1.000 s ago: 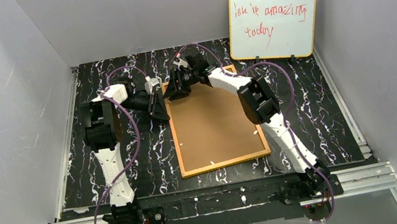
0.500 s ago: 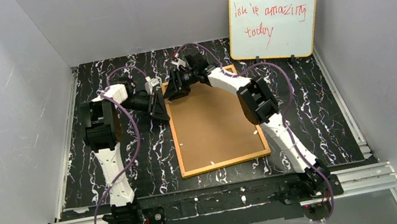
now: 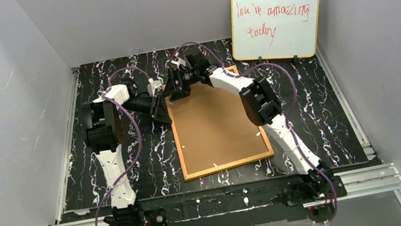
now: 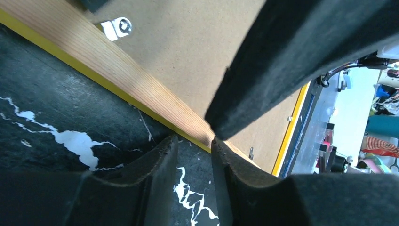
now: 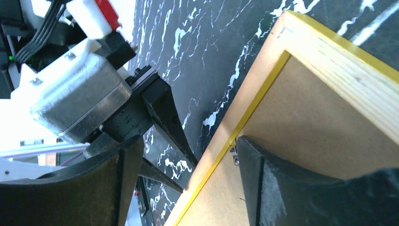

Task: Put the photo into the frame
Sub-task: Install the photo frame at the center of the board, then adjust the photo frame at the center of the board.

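Frame (image 3: 229, 164): large rectangle with a grained orange-wood rim edged by a thin bright-yellow strip, laid face down at the middle of the black, white-veined table (image 3: 323, 116). Matte brown backing board (image 3: 216, 126) is seen uppermost, with a small metal tab (image 4: 117, 28) at its margin. Long axis is run from near edge to far, the far end leaning slightly left. Left gripper (image 4: 194, 141): black fingers narrowly parted, nothing held, tips set just beside the frame's left rim near the far corner. Right gripper (image 5: 188, 143): jaws spread wide astride that rim, one finger over the board and one outside, not clamped.
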{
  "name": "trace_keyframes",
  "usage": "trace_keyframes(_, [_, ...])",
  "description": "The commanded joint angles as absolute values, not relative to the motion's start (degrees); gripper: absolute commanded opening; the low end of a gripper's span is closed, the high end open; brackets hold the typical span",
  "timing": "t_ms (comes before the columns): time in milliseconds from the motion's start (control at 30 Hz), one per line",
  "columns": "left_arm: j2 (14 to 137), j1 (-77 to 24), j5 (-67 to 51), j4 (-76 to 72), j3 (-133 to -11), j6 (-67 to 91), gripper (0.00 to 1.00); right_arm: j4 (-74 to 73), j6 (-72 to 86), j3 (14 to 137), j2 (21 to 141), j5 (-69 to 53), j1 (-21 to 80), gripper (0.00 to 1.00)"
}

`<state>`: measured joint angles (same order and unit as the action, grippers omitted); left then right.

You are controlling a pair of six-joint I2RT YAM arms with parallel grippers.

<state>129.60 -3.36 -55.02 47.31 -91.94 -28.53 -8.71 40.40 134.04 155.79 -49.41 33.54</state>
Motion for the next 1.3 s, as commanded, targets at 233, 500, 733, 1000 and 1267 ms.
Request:
trace_keyframes(233, [120.25,-2.7,-42.12,55.17,-85.85,-41.83,0.45,5.68,47.52,98.65,120.37,-27.7,21.59,0.99])
trace_keyframes(500, [113.25,-5.96,-35.41,52.02,-74.06,-44.8,0.47,-2.28,42.39,69.91,99.59,-9.79,12.63,0.99])
trace_keyframes(733, [109.53,-11.4,-31.59,48.51,-66.87,-45.44,0.46,1.03,42.54,59.41,99.58,-12.58,9.38,0.99])
trace_keyframes(1000, [105.85,-16.88,-30.33,44.02,-61.89,-44.17,0.5,3.27,44.13,63.72,107.81,-16.92,12.02,0.99])
trace_keyframes(1267, [105.93,-23.34,-31.02,43.53,-62.08,-42.59,0.5,-2.56,43.78,89.87,124.62,-21.78,25.69,0.99])
